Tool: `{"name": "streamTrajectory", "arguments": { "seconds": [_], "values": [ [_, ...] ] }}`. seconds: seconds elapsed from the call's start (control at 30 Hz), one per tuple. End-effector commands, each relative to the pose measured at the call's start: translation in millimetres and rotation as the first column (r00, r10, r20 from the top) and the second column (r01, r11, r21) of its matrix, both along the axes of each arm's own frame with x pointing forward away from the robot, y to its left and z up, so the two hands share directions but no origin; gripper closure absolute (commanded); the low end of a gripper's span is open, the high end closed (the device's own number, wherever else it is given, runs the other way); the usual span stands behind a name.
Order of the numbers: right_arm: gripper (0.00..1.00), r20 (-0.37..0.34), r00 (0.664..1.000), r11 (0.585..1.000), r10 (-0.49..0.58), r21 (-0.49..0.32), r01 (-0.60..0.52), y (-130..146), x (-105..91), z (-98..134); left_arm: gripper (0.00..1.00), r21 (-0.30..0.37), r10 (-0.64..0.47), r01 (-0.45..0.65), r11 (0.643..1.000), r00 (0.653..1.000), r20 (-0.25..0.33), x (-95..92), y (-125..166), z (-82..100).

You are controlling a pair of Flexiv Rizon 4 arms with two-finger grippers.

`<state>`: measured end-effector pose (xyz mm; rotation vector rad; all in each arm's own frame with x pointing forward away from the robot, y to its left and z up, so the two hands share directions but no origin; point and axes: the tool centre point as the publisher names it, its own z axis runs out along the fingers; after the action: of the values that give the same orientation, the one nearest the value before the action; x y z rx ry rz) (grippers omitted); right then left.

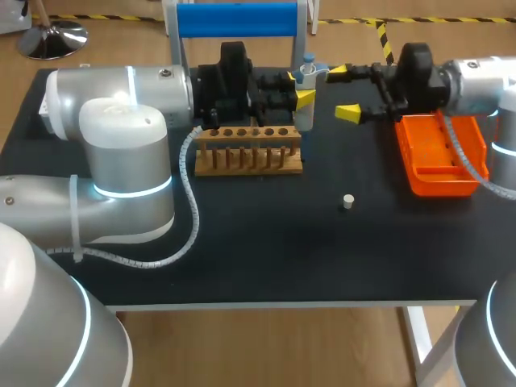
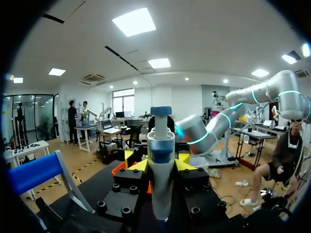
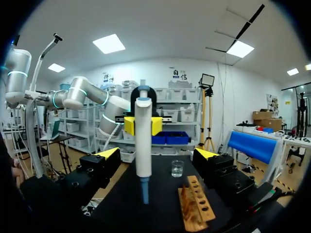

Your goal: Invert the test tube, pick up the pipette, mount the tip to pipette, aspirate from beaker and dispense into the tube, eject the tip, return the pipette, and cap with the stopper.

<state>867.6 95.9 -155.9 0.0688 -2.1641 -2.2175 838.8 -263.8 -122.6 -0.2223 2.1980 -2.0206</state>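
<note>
High above the middle of the table, nearer to me than the wooden rack (image 1: 248,151), my left gripper (image 1: 298,87) is clamped on the pipette (image 1: 305,113) from both sides. My right gripper (image 1: 344,93) stands wide apart beside it, holding nothing. The pipette's long axis is upright, plunger knob up and narrow end pointing down at the tabletop. My worry is a bad closing move. If my right fingers meet it off-centre, they would likely twist it in the left grip, or knock it onto the rack.
</note>
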Motion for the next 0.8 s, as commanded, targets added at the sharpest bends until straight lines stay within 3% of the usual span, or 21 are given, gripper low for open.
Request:
{"name": "streamTrajectory", "arguments": {
  "seconds": [0.03,0.37,0.63,0.8],
  "values": [
    [0.0,-0.004,0.999,0.998,-0.047,-0.03,0.047,-9,13.6,1,1.0,0.001,-0.003,0.003,1.0,1.0,-0.002,0.7,0,0.7],
    [0.0,0.009,0.977,0.968,-0.212,-0.137,0.211,14,96.9,6,1.0,0.001,-0.003,0.003,1.0,1.0,-0.002,0.7,0,0.7],
    [0.0,0.021,0.96,0.942,-0.279,-0.188,0.277,46,144.4,12,1.0,0.001,-0.003,0.003,1.0,1.0,-0.002,0.7,0,0.7],
    [0.0,0.031,0.951,0.921,-0.307,-0.242,0.305,60,162.2,7,1.0,0.001,-0.003,0.003,1.0,1.0,-0.002,0.7,0,0.7]
  ]
}}
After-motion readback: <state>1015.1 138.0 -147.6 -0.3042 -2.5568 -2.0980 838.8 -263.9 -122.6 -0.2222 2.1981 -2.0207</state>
